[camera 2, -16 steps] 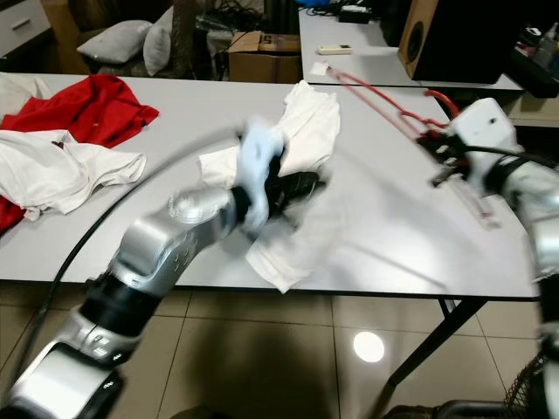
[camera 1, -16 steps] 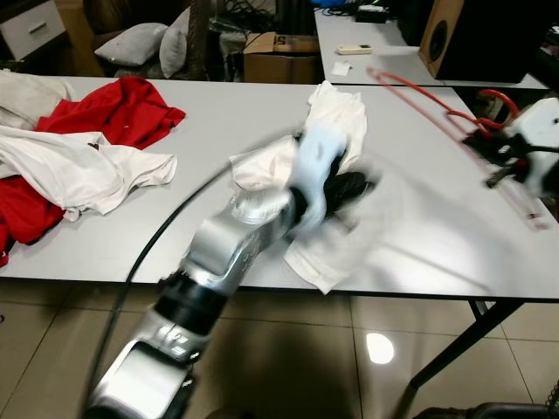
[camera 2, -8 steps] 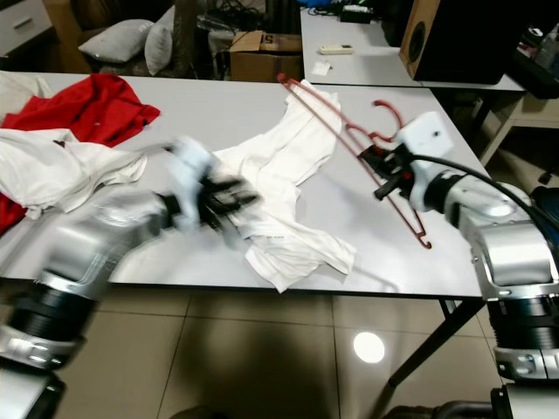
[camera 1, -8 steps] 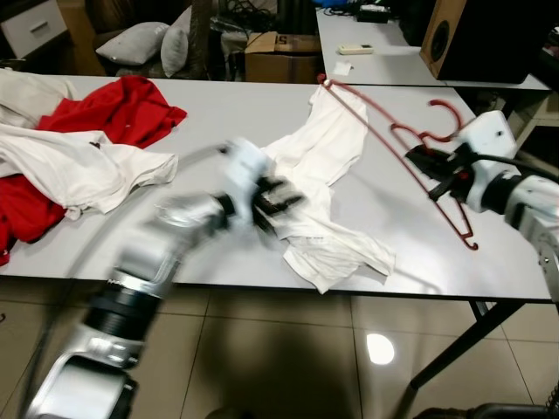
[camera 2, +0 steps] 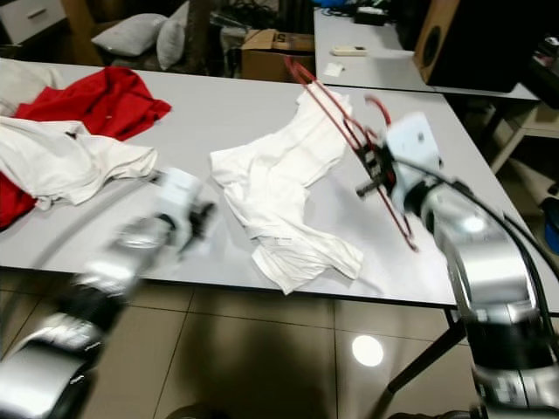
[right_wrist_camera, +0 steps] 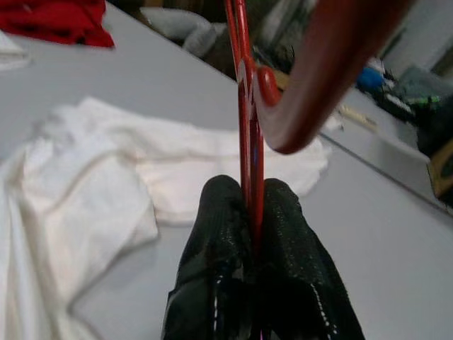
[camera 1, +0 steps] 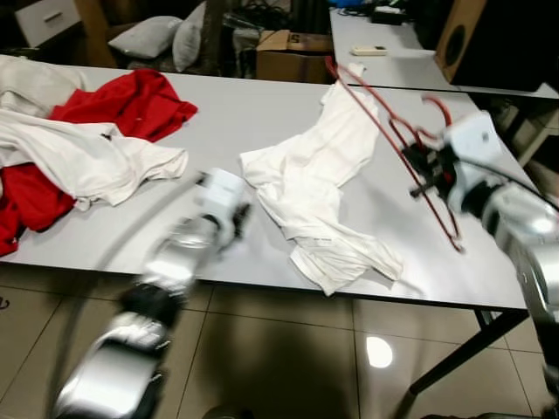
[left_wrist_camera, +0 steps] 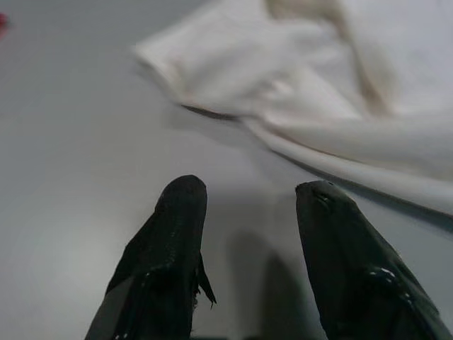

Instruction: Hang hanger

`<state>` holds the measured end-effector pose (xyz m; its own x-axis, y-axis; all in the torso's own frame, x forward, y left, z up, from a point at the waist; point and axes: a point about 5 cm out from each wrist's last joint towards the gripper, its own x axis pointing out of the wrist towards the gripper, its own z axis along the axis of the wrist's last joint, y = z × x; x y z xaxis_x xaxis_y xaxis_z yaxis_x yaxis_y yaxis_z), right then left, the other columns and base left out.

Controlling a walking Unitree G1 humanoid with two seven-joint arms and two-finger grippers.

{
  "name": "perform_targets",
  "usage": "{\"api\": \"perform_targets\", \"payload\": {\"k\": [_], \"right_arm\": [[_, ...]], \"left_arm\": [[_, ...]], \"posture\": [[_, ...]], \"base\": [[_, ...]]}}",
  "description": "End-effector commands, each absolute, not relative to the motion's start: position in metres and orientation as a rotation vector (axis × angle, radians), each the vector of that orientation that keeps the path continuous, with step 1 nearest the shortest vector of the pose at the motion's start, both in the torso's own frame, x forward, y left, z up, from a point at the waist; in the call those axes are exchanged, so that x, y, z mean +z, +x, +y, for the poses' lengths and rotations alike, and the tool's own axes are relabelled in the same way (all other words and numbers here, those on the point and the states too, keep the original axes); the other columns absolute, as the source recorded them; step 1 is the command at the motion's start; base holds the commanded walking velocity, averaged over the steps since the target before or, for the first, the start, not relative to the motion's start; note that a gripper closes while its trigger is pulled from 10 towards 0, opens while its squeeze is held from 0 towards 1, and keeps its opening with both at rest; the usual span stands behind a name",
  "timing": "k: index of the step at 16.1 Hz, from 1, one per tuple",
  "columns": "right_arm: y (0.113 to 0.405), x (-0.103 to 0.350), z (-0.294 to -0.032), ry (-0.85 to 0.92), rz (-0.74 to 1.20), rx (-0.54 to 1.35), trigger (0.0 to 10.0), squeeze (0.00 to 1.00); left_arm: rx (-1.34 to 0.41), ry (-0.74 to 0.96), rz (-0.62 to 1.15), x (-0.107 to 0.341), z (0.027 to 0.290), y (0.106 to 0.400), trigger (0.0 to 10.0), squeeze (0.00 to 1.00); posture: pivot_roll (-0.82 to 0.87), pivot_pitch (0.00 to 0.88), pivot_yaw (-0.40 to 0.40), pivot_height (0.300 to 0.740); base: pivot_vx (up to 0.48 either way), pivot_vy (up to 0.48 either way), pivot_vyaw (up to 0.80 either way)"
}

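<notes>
Red hanger (camera 1: 397,144) held tilted above the right side of the grey table (camera 1: 244,109), pinched at its neck by the right gripper (right_wrist_camera: 251,212), black fingers pressed tight on the red wire. Beneath and beside it, white shirt (camera 1: 319,188) spread crumpled on the tabletop. Left gripper (left_wrist_camera: 248,195) low over bare table just beside the shirt's edge, fingers spread, holding nothing. Farther left, heap of red and white clothes (camera 1: 83,140).

Grey table (camera 1: 244,122), white garment (camera 1: 314,183), red garment (camera 1: 131,105)
</notes>
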<state>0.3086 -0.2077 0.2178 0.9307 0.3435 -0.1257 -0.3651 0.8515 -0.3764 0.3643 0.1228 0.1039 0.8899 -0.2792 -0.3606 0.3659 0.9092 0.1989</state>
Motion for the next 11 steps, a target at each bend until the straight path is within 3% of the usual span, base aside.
{"api": "perform_targets", "payload": {"k": [1, 4, 5, 8, 9, 11], "right_arm": [[0.303, 0.224, -0.215, -0.427, 0.05, 0.331, 10.0, 0.0], [0.291, 0.227, -0.228, -0.443, 0.067, 0.273, 10.0, 0.0], [0.285, 0.233, -0.235, -0.456, 0.069, 0.236, 10.0, 0.0], [0.28, 0.237, -0.24, -0.473, 0.075, 0.213, 10.0, 0.0], [0.279, 0.238, -0.24, -0.476, 0.077, 0.209, 10.0, 0.0], [0.279, 0.239, -0.238, -0.455, 0.07, 0.209, 10.0, 0.0]], "left_arm": [[-0.365, 0.271, 0.334, 0.102, 0.112, 0.366, 10.0, 0.0], [-0.535, 0.269, 0.376, 0.087, 0.071, 0.357, 10.0, 0.0], [-0.711, 0.171, 0.371, 0.084, 0.032, 0.345, 10.0, 0.0], [-0.824, 0.073, 0.359, 0.085, 0.001, 0.334, 10.0, 0.0], [-0.788, 0.077, 0.348, 0.085, 0.002, 0.336, 10.0, 0.0], [-0.647, 0.035, 0.309, 0.092, 0.029, 0.351, 10.0, 0.0]], "posture": [[-0.05, 0.0, 0.038, 0.74], [-0.11, 0.0, 0.064, 0.74], [-0.15, 0.0, 0.075, 0.74], [-0.16, 0.0, 0.077, 0.74], [-0.16, 0.0, 0.073, 0.74], [-0.14, 0.0, 0.058, 0.74]], "base": [[0.0, 0.0, 0.0], [0.0, 0.0, 0.0], [0.0, 0.0, 0.0], [0.0, 0.0, 0.0], [0.0, 0.0, 0.0], [0.0, 0.0, 0.0]]}}
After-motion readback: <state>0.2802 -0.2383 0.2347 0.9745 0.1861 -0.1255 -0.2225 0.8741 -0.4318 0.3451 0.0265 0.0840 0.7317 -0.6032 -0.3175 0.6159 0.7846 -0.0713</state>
